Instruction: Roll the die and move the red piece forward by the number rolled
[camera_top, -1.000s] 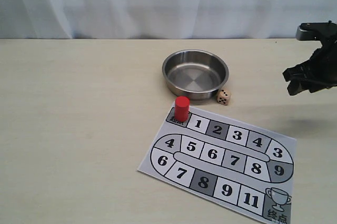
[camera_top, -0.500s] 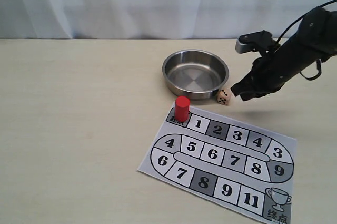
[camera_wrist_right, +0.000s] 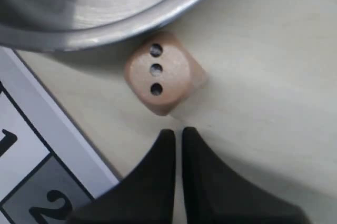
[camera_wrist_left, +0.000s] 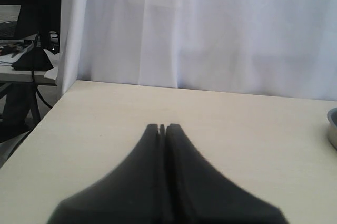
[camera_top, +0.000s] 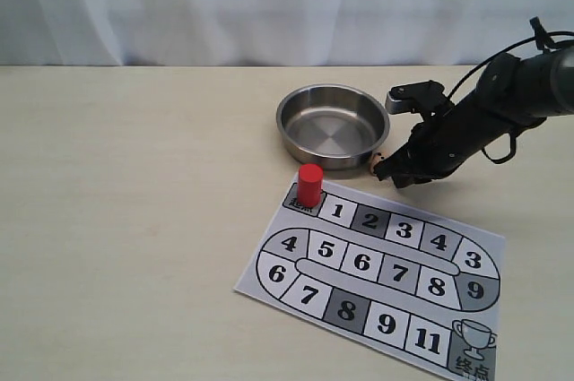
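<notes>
Right gripper clenched, empty, moved in from right edge to just beside die; left gripper clenched.

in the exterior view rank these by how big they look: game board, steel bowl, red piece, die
1. White paper game board with numbered squares
2. Round stainless steel bowl
3. Red cylinder piece
4. Small beige wooden die, seemingly smallest, though the right hand hides most of it there
</notes>
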`<state>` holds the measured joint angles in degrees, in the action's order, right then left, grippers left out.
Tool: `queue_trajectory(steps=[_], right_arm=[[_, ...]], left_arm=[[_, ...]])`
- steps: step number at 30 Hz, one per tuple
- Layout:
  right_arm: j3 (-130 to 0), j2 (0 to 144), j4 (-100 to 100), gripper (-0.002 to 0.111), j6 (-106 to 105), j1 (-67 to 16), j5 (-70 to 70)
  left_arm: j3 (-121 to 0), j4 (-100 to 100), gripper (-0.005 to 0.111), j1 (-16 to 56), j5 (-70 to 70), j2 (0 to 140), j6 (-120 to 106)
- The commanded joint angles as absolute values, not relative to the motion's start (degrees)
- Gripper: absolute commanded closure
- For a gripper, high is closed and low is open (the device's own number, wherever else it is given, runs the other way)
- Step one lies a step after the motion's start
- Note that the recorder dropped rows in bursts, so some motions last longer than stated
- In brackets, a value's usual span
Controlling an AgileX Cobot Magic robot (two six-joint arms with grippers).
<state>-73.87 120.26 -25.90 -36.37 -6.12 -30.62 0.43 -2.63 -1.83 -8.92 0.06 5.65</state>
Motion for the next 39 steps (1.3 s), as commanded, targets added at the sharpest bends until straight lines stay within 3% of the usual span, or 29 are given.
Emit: queue_trajectory(steps=[1, 39], right_arm=[[-73.5, 120.2, -26.3, 0.104, -36.9, -6.2, -29.9], [-73.5, 117.6, -26.1, 0.104, -37.1, -6.2, -33.8]], left_arm=[[0.0, -2.5, 0.107, -1.4, -8.1, 0.0, 5.8], [0.0, -2.5, 0.107, -1.4, -8.2, 0.0, 5.8]])
